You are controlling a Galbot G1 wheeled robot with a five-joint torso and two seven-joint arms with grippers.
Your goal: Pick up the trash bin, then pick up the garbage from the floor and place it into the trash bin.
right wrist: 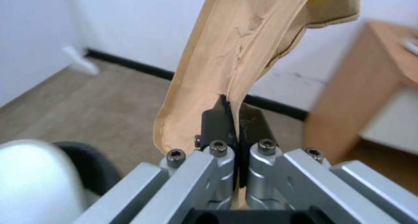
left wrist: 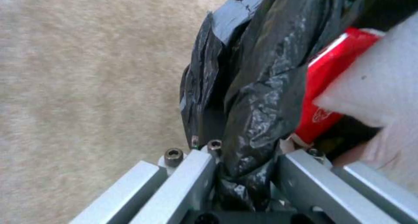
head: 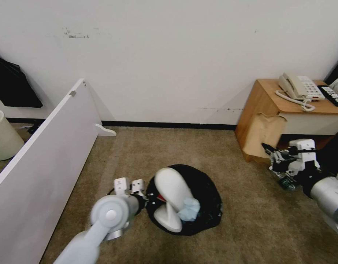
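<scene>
Head view, lower centre of the frame: the trash bin (head: 198, 198) sits over the carpet (head: 139, 154), its black bag (head: 207, 190) spilling around the rim. A white slipper (head: 172, 194) stands on end in it, and a light-blue cloth (head: 190, 209) lies against that slipper. The left gripper (head: 145, 198) is at the bin's left edge. In the left wrist view its fingers (left wrist: 196, 175) are pinched together on a fold of the bag, with a red packet (left wrist: 331, 96) just inside the lip.

At the right of the head view, the right gripper (head: 268, 151) holds a brown cardboard piece (head: 264, 134) in front of the wooden side table (head: 266, 97). The right wrist view shows its fingertips (right wrist: 217, 119) clamped on the lower edge of the cardboard, which rises limp and creased above them.

The main risk appears to be the left grip. If it has only thin plastic and not the rim, the liner could stretch, slip or tear under load. The upright slipper looks top-heavy; a tilt of the bin could tip it back out. The cardboard is held by one edge, so it may fold or catch on the slipper when lowered in.
</scene>
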